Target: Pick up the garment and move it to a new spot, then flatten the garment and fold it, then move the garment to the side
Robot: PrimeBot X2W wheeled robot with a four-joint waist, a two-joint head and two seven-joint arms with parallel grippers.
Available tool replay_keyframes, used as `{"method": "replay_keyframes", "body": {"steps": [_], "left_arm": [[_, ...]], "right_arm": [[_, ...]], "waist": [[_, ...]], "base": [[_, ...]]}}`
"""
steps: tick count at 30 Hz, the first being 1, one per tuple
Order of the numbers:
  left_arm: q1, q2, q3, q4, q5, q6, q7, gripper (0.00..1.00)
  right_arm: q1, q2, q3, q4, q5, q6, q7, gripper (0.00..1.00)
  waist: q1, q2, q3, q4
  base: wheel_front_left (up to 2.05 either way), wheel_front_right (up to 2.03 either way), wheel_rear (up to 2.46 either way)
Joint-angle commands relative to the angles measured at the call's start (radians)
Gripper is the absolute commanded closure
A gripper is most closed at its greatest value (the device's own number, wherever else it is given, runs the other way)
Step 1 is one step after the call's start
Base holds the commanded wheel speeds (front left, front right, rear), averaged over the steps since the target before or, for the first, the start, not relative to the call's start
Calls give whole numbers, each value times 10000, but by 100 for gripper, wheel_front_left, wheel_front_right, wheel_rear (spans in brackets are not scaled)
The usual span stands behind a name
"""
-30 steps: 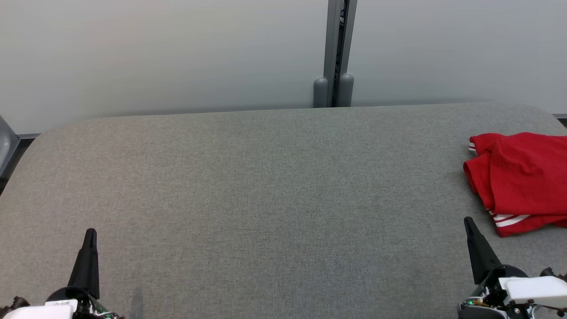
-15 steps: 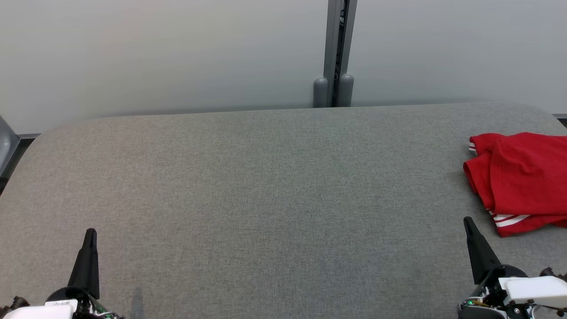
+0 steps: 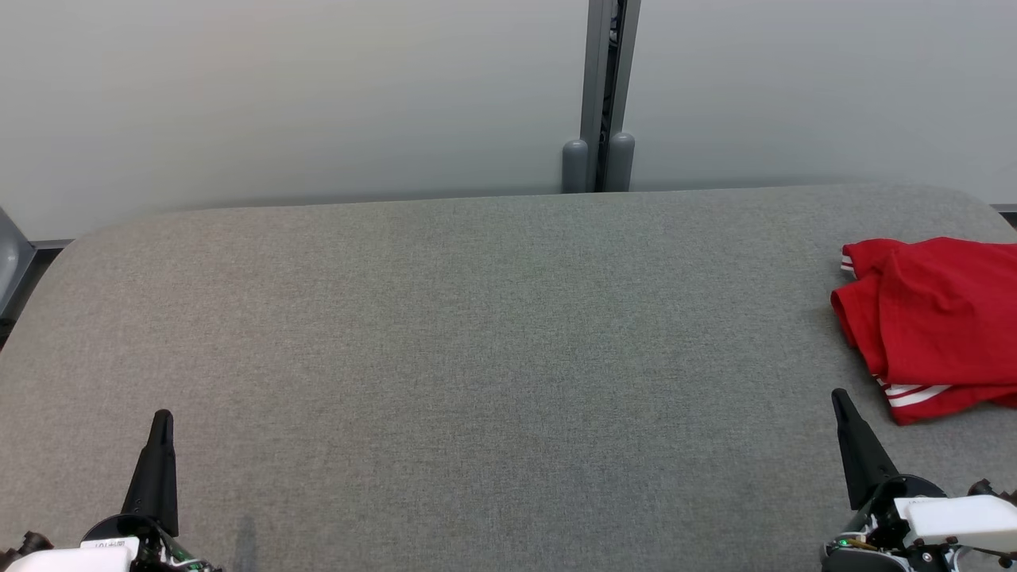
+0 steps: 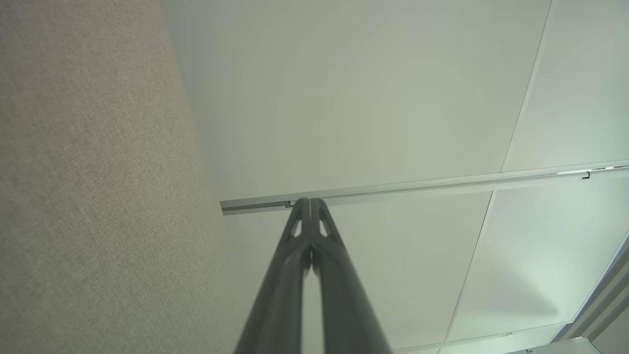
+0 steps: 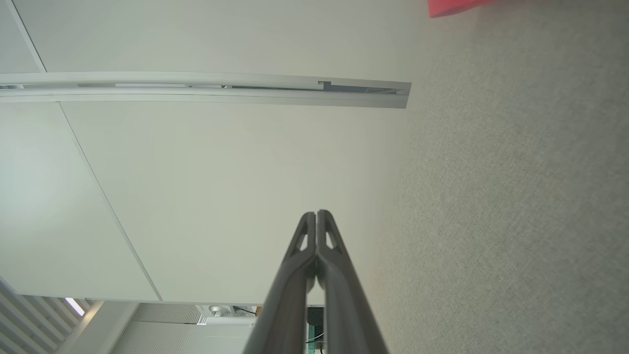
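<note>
From the head camera, the grey fabric-covered counter [image 3: 477,334] spreads wide before me. The red garment [image 3: 937,326] lies bunched at its right end, with white stripes along its near hem, and the picture's right edge cuts it off. My left fingers [image 3: 163,417] rise at the lower left, pressed together into one dark point, holding nothing. My right fingers [image 3: 837,395] rise at the lower right, pressed together and empty as well. Their tip is near the garment's near-left corner but apart from it. Behind the counter stands a pale wall with a grey post [image 3: 601,95].

In the left wrist view, my left fingers [image 4: 308,206] meet at their tips with nothing between them. The counter [image 4: 88,196] runs down that view's left side, and a metal rail [image 4: 417,186] crosses the pale wall.

In the right wrist view, my right fingers [image 5: 316,219] are likewise tip to tip and bare. The counter [image 5: 516,221] takes up that view's right side, and a corner of the red garment [image 5: 452,6] shows at the top edge, well apart from the fingertips.
</note>
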Motion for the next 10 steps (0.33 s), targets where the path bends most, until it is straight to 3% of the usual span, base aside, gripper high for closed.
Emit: {"method": "replay_keyframes", "body": {"steps": [1,10], "left_arm": [[-150,31,42,6,29,-54,39,100],[-153,19,56,6,39,-52,58,100]], "right_arm": [[-74,-34,-50,-13,-45,4,44,100],[-73,-25,-61,-13,-57,4,50,100]], "waist": [[0,0,0,0],[0,0,0,0]], "base": [[0,0,0],[0,0,0]]}}
